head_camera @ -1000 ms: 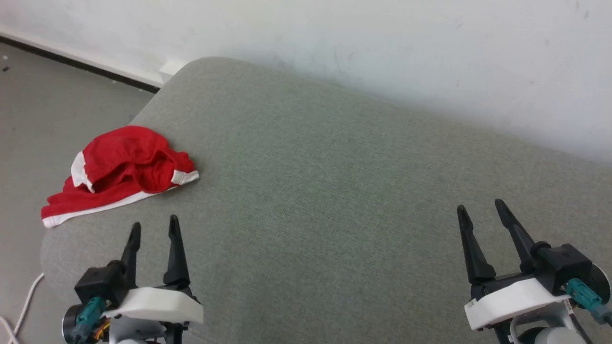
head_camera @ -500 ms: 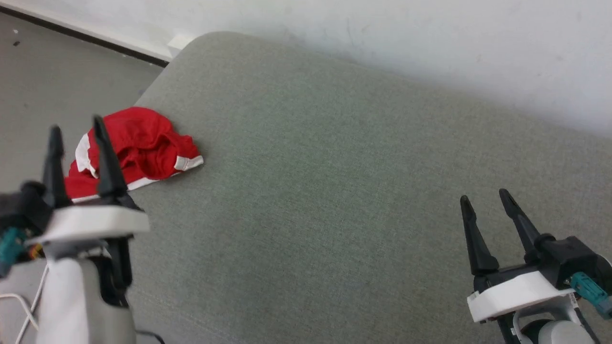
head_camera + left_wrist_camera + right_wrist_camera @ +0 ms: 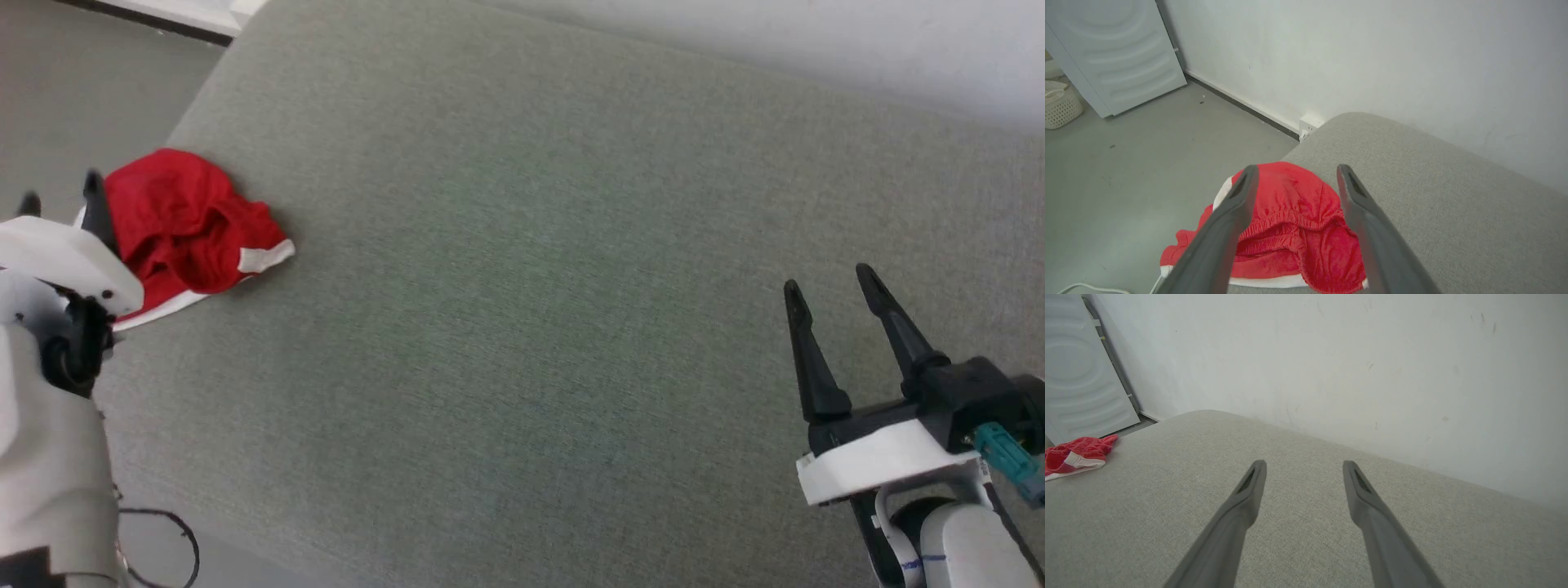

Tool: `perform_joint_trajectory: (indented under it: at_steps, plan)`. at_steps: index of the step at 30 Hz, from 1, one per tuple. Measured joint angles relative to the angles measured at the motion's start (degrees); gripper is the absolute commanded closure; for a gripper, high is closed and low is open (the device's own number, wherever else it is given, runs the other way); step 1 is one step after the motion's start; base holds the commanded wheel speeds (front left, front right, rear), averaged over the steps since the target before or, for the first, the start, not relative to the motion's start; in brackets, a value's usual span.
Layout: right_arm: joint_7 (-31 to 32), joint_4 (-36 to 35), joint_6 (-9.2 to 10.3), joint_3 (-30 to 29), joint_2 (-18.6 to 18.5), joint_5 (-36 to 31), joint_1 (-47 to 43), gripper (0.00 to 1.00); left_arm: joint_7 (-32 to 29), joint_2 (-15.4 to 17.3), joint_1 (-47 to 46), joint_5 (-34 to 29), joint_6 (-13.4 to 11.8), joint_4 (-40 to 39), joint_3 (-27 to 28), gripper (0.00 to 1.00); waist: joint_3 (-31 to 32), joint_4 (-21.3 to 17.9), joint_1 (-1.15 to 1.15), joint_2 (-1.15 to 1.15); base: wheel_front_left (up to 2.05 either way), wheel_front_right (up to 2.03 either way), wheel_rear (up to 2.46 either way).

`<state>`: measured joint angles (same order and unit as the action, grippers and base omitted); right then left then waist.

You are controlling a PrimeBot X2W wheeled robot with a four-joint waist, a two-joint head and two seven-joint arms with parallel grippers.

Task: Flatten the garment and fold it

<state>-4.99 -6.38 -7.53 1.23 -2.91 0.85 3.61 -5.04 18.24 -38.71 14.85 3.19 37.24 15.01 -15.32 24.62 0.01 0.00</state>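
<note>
1. Head view. Over the last second the whole picture had shifted, so the camera itself had moved. The garment was lying crumpled as before, at the left edge of the grey cushion. The real change was in the left arm. The left gripper had moved forward from the lower left corner and now stood just beside the red heap, partly in front of it, with its dark fingers apart and nothing between them. The right gripper had kept its place at the lower right, well apart from the cloth, also spread and empty. It seemed that the flattening had not begun and that the left arm was only preparing a first grasp.

2. Left wrist view. This view showed what the head view hid. The left gripper was aimed straight at the garment, whose elastic waistband and white hem lay open between the fingers. No contact was visible. A white appliance door and a basket stood beyond, on the floor.

3. Right wrist view. The right gripper pointed over bare cushion toward the wall. The garment appeared only far at the left margin, so this arm would have to travel far to help.
</note>
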Motion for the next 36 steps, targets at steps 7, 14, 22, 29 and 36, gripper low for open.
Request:
perform_joint_trajectory:
  at_steps: [7,14,22,29,36]
  plan:
    - [0.0,-0.2,0.0,0.3,0.0,-0.4,1.5,0.0,-14.1,3.6,-3.9,3.5,1.3,12.7,1.0,0.0,-4.1,-1.8,0.0,0.0,0.0,0.0,0.0]
    - [2.0,-3.2,0.0,1.0,-1.1,-1.3,3.8,0.0,-15.3,3.8,-7.5,7.6,1.4,15.6,3.5,0.0,-9.0,-3.0,0.0,0.0,0.0,0.0,0.0]
    - [3.3,-4.5,0.0,1.9,-2.9,-1.1,5.0,0.0,-21.0,3.3,-9.0,9.0,1.4,19.9,3.1,0.0,-14.2,-4.7,0.0,0.0,0.0,0.0,0.0]
    - [3.2,-4.5,0.0,2.0,-2.9,-0.3,5.2,0.0,-23.9,5.8,-9.9,8.8,1.2,20.1,2.4,1.0,-15.1,-6.9,-0.02,0.0,0.0,0.0,0.0]
    - [2.2,-3.1,0.0,1.5,-2.4,0.1,5.3,0.0,-16.4,5.5,-9.8,4.6,-2.0,17.9,-1.1,1.0,-12.8,-7.1,-0.01,0.0,0.0,0.0,0.0]
